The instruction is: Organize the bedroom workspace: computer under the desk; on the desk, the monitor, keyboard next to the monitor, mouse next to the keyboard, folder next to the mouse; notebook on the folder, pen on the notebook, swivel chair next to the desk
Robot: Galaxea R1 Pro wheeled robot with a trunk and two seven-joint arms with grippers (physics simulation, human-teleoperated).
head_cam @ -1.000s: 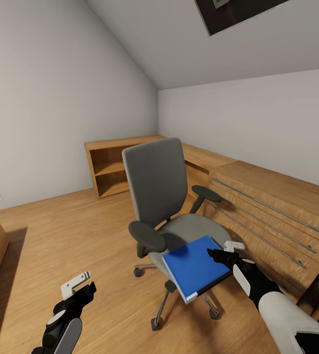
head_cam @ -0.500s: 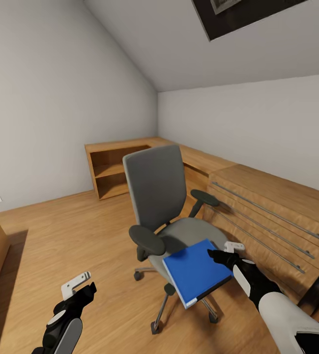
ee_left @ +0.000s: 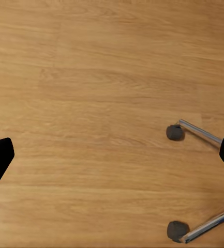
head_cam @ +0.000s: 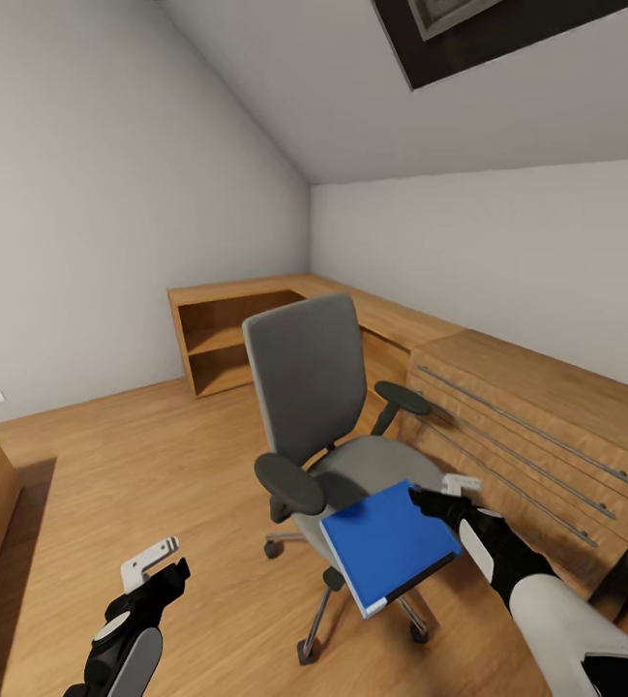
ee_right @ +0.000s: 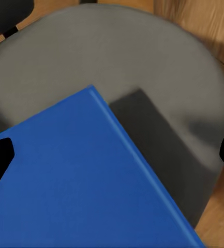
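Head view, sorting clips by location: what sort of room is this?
Probably an attic room used as a home office: sloped pale walls meet under a dark-framed skylight, a grey swivel chair stands on the wood plank floor, and low wooden cabinets line the walls.

head: high, facing forward and down over grey-seated swivel chair [head_cam: 372, 465] | left wrist: near, straight down at light wood plank floor [ee_left: 91, 103], chair's casters | right wrist: close over seat [ee_right: 158, 62], bright-blue flat folder [ee_right: 75, 181]; shared with head

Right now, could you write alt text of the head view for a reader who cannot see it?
A blue folder lies on the grey seat of a swivel chair, overhanging its front, with the right gripper at its far corner. The left gripper hangs over the wood floor.
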